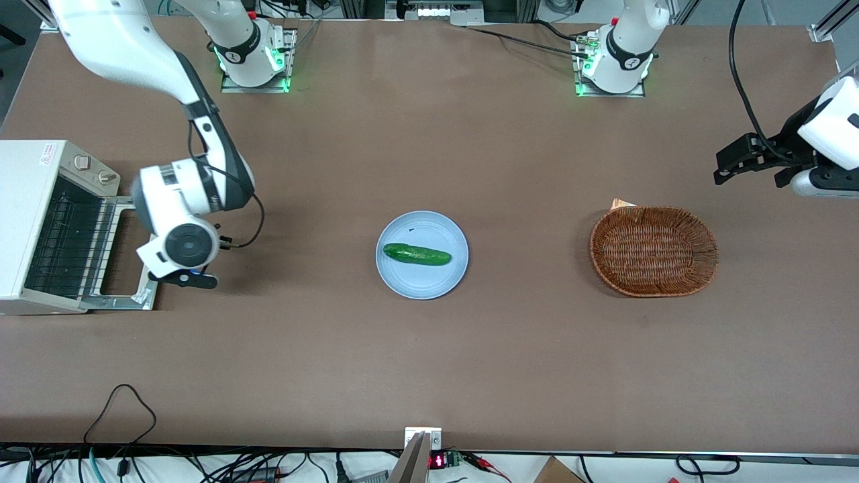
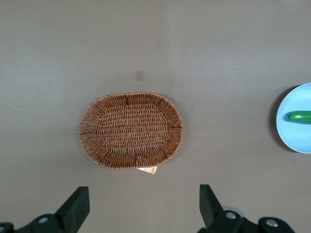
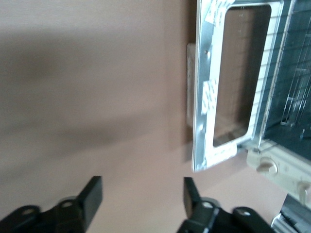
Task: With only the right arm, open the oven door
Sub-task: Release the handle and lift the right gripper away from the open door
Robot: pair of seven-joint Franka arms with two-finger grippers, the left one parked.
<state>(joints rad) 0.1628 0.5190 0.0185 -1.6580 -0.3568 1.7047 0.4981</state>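
Lying on the plate (image 1: 439, 282) is a cucumber (image 1: 417, 254), while the claw (image 3: 141, 196), spread, hovers beside the lowered oven door (image 1: 127, 295).

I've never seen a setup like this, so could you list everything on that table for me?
Toaster oven: one, cream-white, at the working arm's end of the table.
Oven door: one, silver-grey frame, folded down flat in front of the oven.
Plate: one, pale blue, mid-table.
Cucumber: one, green, on the plate.
Basket: one, brown wicker, toward the parked arm's end.
Right arm: one, white, above the door's outer edge.
Gripper: one, black, fingers open, holding nothing, over the table beside the door.
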